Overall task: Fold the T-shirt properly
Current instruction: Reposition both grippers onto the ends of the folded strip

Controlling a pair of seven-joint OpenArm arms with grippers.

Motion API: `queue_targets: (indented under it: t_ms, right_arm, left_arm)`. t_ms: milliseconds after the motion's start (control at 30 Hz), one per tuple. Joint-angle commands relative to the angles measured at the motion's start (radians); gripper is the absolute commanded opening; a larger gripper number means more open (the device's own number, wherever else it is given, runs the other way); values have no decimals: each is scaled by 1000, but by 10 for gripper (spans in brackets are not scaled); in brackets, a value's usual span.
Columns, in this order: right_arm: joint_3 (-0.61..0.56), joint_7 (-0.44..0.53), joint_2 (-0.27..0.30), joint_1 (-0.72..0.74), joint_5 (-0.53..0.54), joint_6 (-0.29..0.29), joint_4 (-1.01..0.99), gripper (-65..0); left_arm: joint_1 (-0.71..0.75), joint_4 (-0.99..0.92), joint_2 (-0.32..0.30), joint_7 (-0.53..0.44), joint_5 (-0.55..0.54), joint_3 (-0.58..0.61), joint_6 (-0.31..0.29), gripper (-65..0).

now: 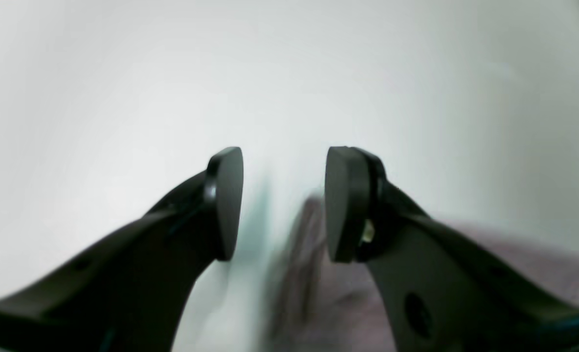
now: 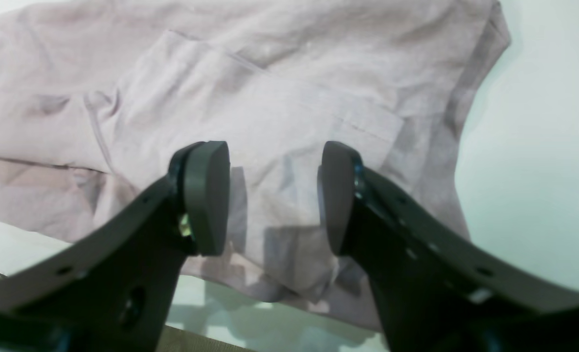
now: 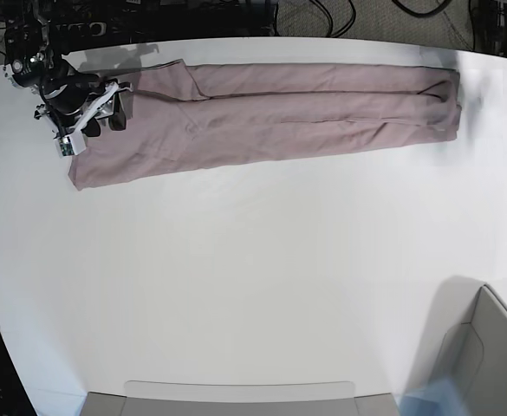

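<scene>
My right jaws stand apart with nothing between the pads, hanging well above the T-shirt at its end near the far left corner of the tabletop. Through the gap I see a folded sleeve with its stitched hem lying flat on the mauve-pink cloth, and past the shirt's edge the pale tabletop shows on the right. My pads cast soft shadows on the fabric below them.

My left jaws are released too, partly open and holding nothing. They sit over the bare white tabletop beside the shirt's other end, near the far right corner; a blurred bit of the pink cloth shows low between and behind the right finger, but whether I touch it I cannot tell.

From the base view the T-shirt lies along the far edge of the tabletop as a long, narrow band, folded lengthwise, stretching nearly from the left side to the right. My right arm rests over its left end. A grey bin stands at the near right corner.
</scene>
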Motion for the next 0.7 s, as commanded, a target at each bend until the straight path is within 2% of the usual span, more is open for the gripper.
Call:
queue_targets:
  t_ms: [0,167,433,667]
  right_arm:
    - [5,20,11,3,0,3,20,-346]
    - [-15,20,18,1,2,3,26,-346]
    - [-16,20,10,3,2,3,28,-346]
    - [-18,20,8,3,2,2,28,-346]
  left_arm:
    - [-49,6,-22,-16,-65,-15,-2,-385]
    - [-193,-34,-16,27,-270,-36,-2,-385]
    - [-359,-52,49,53,-270,-26,-2,-385]
    - [-425,-169,61,54,-270,-27,-2,-383]
